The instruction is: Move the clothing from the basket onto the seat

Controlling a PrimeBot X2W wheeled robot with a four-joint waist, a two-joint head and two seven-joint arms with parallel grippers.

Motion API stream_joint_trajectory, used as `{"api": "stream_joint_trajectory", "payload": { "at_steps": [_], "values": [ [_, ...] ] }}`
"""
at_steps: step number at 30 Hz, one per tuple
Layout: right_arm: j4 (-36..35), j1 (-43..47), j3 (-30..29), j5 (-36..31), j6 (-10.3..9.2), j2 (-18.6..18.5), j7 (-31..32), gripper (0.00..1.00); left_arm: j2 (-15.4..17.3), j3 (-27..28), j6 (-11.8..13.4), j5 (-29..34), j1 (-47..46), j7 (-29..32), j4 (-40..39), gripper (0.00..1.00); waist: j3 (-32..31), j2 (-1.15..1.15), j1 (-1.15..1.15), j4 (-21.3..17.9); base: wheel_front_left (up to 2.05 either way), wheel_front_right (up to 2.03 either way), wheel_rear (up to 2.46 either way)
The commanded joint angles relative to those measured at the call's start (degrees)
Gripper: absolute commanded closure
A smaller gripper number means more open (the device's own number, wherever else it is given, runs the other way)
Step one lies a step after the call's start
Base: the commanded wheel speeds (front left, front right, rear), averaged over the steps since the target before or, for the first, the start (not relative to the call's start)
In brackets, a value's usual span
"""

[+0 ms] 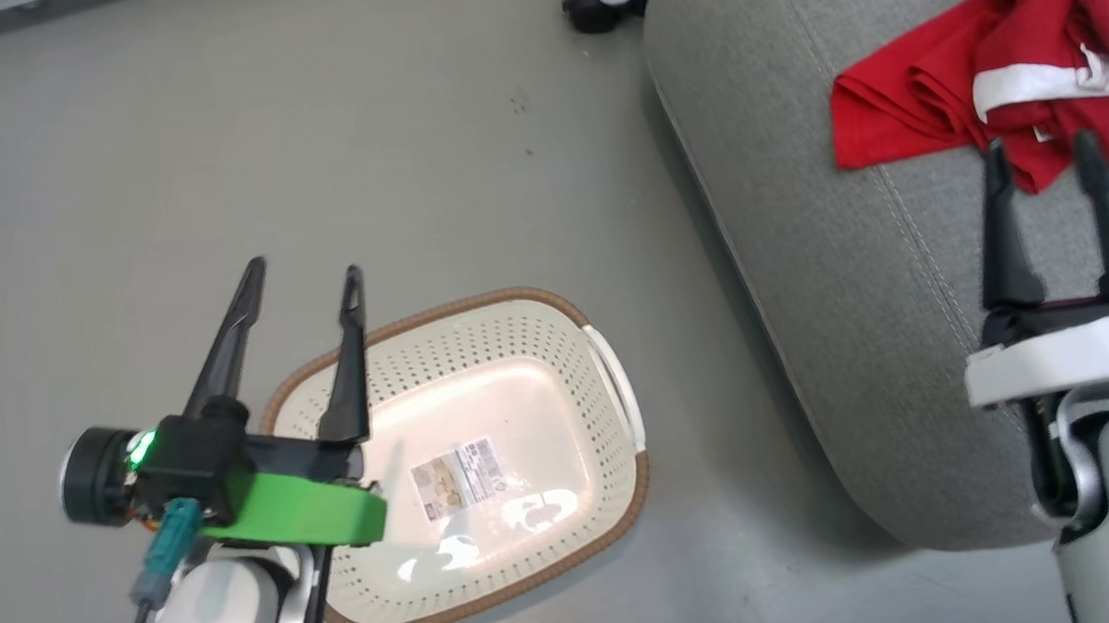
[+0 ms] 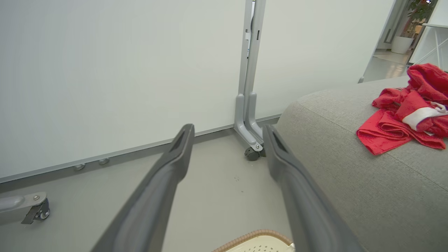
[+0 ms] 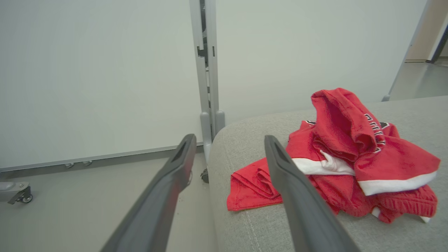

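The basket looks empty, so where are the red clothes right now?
In the head view the clothing lies heaped on the grey seat at upper right, just beyond the right gripper, away from the basket on the floor.

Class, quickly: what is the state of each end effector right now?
Left end effector: open, holding nothing.
Right end effector: open, holding nothing.
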Motion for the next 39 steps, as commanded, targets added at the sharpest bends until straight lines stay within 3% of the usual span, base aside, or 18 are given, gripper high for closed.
{"api": "stream_joint_trajectory", "payload": {
  "at_steps": [1, 6, 16, 29, 39],
  "values": [
    [-1.0, 1.7, 1.4, 0.2, -0.02, 0.3, 0.5, 0.00, -0.1, 1.6, 0.3, -0.3, 1.5, -0.5, 0.1, 0.00, -3.9, 0.00, 0.01, 3.7, 0.00, 0.00, 0.00],
    [-3.7, 5.3, 5.4, 0.0, -0.02, 1.3, 1.7, 0.00, -1.7, 9.4, -0.9, 0.9, 5.7, -0.4, 0.4, 0.00, -6.8, 0.00, 0.01, 6.9, 0.00, 0.00, 0.00],
    [-6.7, 11.5, 6.6, -1.2, -0.02, 1.9, 3.7, 0.00, -6.2, 22.3, -5.4, 3.5, 14.3, -0.4, 0.9, 0.00, -11.1, 0.00, 0.01, 9.8, 0.00, 0.00, 0.00],
    [-10.1, 19.5, 7.2, -0.9, -0.02, 2.1, 7.2, 0.00, -11.4, 26.5, -11.4, 9.3, 21.5, -0.4, 3.3, 0.00, -16.7, 0.00, 0.01, 10.1, 0.00, 0.00, 0.00],
    [-10.8, 22.7, 8.2, 0.0, -0.02, 2.1, 8.5, 0.00, -12.7, 27.6, -13.4, 10.8, 23.8, -0.4, 5.7, 0.00, -18.9, 0.00, 0.01, 10.2, 0.00, 0.00, 0.00]
  ]
}}
